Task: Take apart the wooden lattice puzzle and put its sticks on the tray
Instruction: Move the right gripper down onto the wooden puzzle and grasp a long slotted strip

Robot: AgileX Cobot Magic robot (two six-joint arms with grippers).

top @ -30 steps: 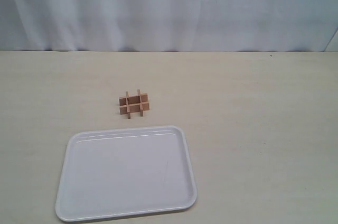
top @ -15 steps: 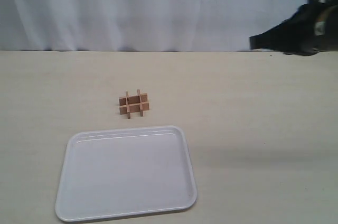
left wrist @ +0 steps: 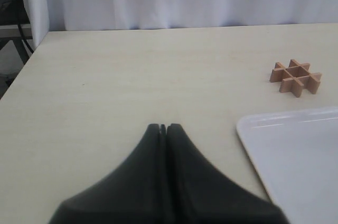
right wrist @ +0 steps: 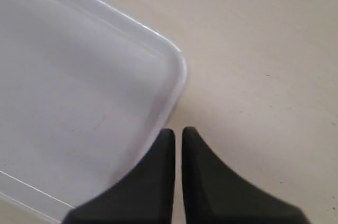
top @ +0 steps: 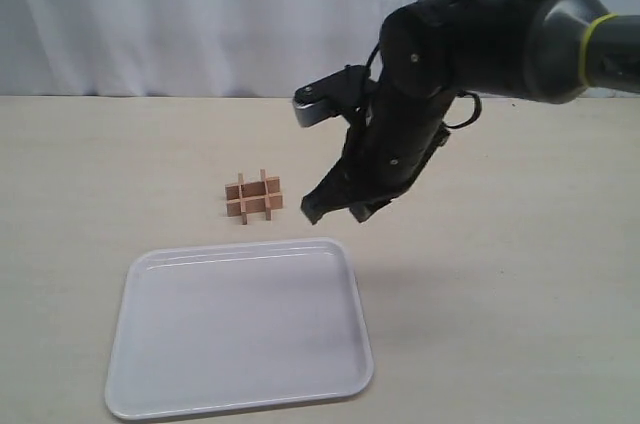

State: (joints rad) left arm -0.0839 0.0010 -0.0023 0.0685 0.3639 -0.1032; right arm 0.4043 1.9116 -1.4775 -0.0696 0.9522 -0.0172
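The wooden lattice puzzle point(top: 254, 195) stands assembled on the table just behind the tray point(top: 240, 329), its four sticks interlocked in a hash shape. The white tray holds nothing. My right gripper point(top: 336, 213) hangs above the table by the tray's far right corner, right of the puzzle and apart from it, its fingers almost together with nothing between them. In the right wrist view the gripper point(right wrist: 178, 130) sits over the tray's point(right wrist: 79, 92) corner. My left gripper point(left wrist: 163, 126) is shut and empty, well away from the puzzle point(left wrist: 296, 77) and the tray point(left wrist: 296, 155); it is out of the exterior view.
A white curtain point(top: 200, 14) closes off the back of the beige table point(top: 520, 294). The table's side edge point(left wrist: 24, 65) shows in the left wrist view, with dark equipment beyond it.
The right arm has swung in from the upper right and come down towards the tray's far right corner. The puzzle and tray have not moved.
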